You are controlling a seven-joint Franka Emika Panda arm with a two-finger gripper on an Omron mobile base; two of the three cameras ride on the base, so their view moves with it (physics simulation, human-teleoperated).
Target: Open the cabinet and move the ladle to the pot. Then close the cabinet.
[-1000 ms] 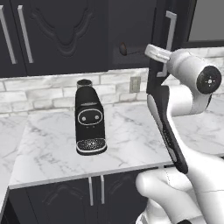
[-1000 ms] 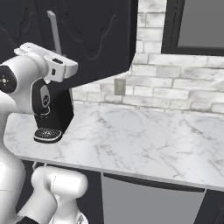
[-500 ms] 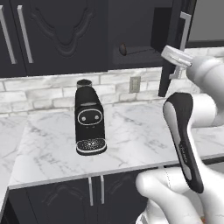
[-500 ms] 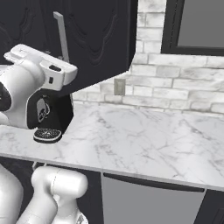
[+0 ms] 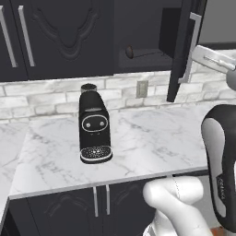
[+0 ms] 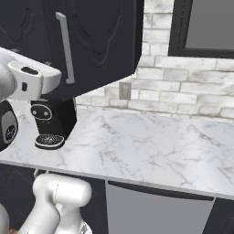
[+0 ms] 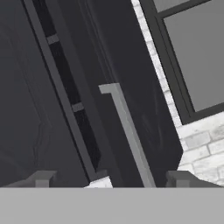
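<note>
standing open: the cabinet (image 5: 143,34) door (image 6: 98,43) is swung out over the surface (image 5: 138,143), its carved face toward the right base camera
handle: the long silver bar handle (image 7: 129,133) runs up the door's free edge, seen between the two finger tips in the hand view
claw: the claw (image 7: 111,179) is spread wide, one tip on each side of the handle, apart from it and gripping nothing
ladle: the ladle (image 5: 140,52) lies on the cabinet's lower shelf, round bowl at the left, thin handle pointing right toward the shelf's right end
coffee machine: a black coffee machine (image 5: 93,126) stands upright on the surface near its back edge, left of the open door
wall: a pale brick backsplash (image 6: 183,87) runs behind the surface, with an outlet (image 5: 142,88) just under the open cabinet
under the surface: black lower cabinets (image 5: 99,205) with short handles sit beneath its front edge
</note>
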